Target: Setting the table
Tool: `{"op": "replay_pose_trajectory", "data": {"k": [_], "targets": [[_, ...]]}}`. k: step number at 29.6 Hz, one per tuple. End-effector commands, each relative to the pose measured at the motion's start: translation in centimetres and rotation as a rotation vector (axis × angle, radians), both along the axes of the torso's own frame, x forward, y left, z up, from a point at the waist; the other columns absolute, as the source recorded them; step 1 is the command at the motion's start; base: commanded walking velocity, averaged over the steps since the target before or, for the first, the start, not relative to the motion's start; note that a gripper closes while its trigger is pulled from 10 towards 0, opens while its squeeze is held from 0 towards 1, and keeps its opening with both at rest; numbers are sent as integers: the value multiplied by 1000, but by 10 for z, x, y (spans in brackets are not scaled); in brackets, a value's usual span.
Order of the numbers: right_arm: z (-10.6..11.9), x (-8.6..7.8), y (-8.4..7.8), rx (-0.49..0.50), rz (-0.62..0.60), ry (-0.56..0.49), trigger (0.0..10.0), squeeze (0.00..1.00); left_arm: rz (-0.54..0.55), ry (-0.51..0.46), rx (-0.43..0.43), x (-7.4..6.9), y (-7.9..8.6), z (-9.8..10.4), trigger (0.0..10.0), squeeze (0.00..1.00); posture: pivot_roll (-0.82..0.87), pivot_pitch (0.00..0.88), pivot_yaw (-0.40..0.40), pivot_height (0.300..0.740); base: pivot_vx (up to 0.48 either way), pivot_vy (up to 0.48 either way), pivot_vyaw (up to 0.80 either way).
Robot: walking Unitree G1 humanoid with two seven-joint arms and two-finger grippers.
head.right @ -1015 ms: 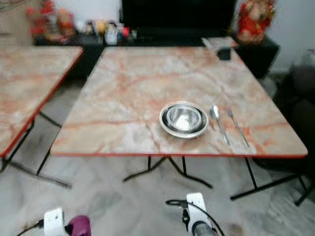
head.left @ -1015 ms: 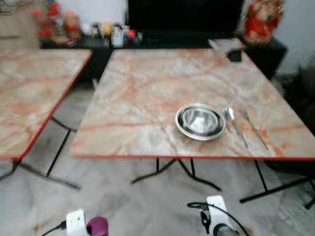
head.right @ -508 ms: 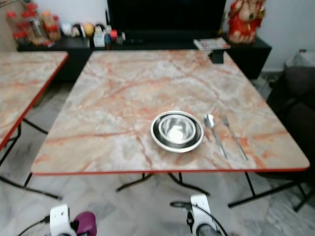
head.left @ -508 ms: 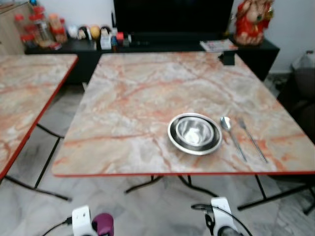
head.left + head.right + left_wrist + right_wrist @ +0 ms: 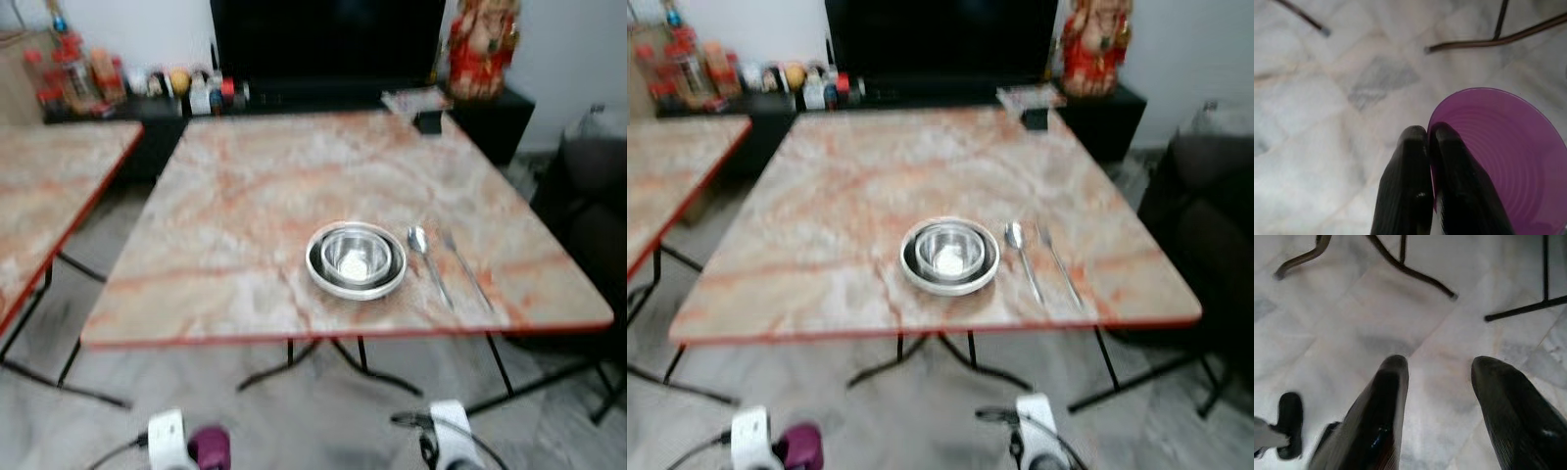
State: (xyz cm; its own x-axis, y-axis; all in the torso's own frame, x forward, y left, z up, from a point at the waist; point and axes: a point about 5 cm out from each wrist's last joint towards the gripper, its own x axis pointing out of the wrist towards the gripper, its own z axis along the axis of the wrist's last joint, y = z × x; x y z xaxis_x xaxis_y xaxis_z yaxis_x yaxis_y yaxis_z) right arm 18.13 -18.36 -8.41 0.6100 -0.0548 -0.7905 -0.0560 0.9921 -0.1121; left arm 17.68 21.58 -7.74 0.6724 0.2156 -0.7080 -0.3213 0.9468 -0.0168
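One purple cup (image 5: 1501,156) is pinched at its rim by the left gripper (image 5: 1427,134), held low above the floor (image 5: 1327,98). Farther right, a steel bowl (image 5: 357,257), spoon (image 5: 427,260) and fork (image 5: 465,269) are laid on the marble table (image 5: 294,186), while the right gripper (image 5: 1437,367) is held spread and empty.

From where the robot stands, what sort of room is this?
Probably a home living and dining room: a folding marble-look table set with a bowl, spoon and fork, and a dark TV beyond it.
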Motion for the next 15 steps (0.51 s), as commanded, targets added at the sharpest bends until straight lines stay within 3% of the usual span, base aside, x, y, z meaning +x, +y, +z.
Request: {"op": "replay_pose_trajectory", "data": {"k": [1,5,9,12,15], "targets": [[2,4,-1,-5,7,-7,10000,0,1,-8,0,2,-2,1,10000,0,7,0,6,740,0,-398,0],[2,3,-2,-6,7,-6,10000,0,24,-30,10,4,2,3,10000,0,6,0,3,740,0,-268,0],[2,3,-2,-8,9,-6,10000,0,134,-103,60,11,22,14,10000,0,6,0,1,740,0,0,0],[2,4,-3,-9,9,-6,10000,0,264,-221,161,15,46,30,10000,0,15,0,-1,740,0,0,0],[2,4,-3,-10,10,-6,10000,0,297,-245,187,15,51,34,10000,0,19,0,-2,740,0,0,0]]}}
